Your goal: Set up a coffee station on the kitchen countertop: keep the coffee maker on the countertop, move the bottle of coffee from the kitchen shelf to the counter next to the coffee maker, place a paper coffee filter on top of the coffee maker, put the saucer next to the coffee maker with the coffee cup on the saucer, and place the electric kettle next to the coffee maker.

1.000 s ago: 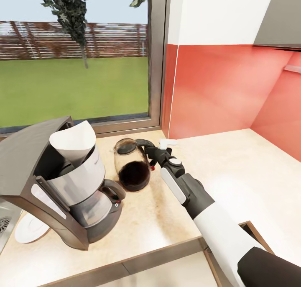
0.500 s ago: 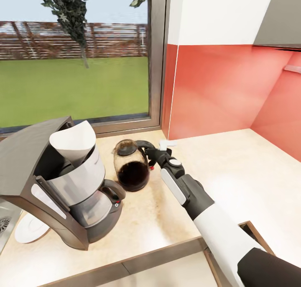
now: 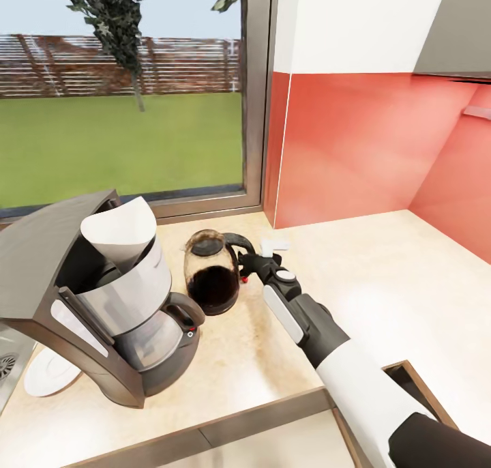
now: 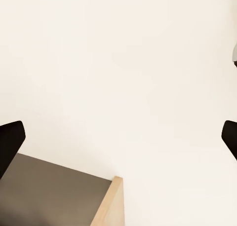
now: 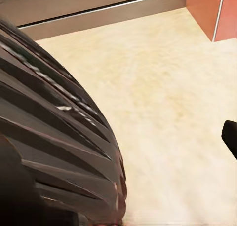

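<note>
On the kitchen countertop (image 3: pixel 354 277) stands the coffee maker (image 3: pixel 102 311), with the whitish paper coffee filter (image 3: pixel 124 230) sitting in its top. Just right of it the electric kettle (image 3: pixel 213 280) stands nearly upright. My right gripper (image 3: pixel 249 263) is at the kettle's black handle. In the right wrist view the kettle's dark ribbed body (image 5: pixel 54 137) is very close, and one fingertip (image 5: pixel 231 137) sits far out at the edge, so the jaws are spread. The saucer (image 3: pixel 42 374) peeks out behind the coffee maker. My left gripper (image 4: pixel 118 139) is open over a pale surface.
A small flat white piece by the red backsplash (image 3: pixel 354 147) is part of my right gripper. A window (image 3: pixel 123 93) runs along the back, a sink edge (image 3: pixel 5 366) shows at far left, and a dark cabinet top with a wooden edge (image 4: pixel 114 201) lies under my left gripper.
The kettle has tipped from a slight tilt to nearly upright and shifted slightly left toward the coffee maker. My right gripper followed it left and down.
</note>
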Tool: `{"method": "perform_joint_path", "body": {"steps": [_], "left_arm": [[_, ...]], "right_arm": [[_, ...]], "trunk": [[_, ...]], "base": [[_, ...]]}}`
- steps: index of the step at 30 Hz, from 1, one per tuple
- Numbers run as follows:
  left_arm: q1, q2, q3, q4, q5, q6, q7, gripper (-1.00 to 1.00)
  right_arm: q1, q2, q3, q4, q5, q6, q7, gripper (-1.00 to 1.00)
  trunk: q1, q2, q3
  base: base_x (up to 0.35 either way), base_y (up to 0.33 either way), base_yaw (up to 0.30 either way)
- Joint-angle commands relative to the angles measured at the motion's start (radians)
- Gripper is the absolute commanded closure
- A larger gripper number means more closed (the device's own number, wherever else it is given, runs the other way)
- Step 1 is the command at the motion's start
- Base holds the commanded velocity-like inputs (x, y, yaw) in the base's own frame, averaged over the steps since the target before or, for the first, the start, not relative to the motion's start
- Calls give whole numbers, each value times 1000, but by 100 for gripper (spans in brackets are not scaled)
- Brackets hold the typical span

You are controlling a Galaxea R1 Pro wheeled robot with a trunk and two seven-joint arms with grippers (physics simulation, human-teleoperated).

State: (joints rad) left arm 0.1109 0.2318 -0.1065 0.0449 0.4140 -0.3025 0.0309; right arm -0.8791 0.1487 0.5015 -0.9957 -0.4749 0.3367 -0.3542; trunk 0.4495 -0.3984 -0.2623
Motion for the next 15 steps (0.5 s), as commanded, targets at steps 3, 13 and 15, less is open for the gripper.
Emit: {"method": "perform_joint_path", "body": {"steps": [3,13,15], "left_arm": [[0,0,-9,1,4,-4,3,-100],[0,0,-10,1,4,-4,3,-100],[0,0,-10,1,4,-4,3,-100]], "right_arm": [[2,0,3,18,-13,1,-7,-100],[3,0,3,38,-13,0,-6,-100],[3,0,3,38,-13,-1,-6,-100]], "trunk": [[1,-2,-2],[1,-2,-2],[1,-2,-2]], "base": [[0,0,0],[0,0,0],[0,0,0]]}}
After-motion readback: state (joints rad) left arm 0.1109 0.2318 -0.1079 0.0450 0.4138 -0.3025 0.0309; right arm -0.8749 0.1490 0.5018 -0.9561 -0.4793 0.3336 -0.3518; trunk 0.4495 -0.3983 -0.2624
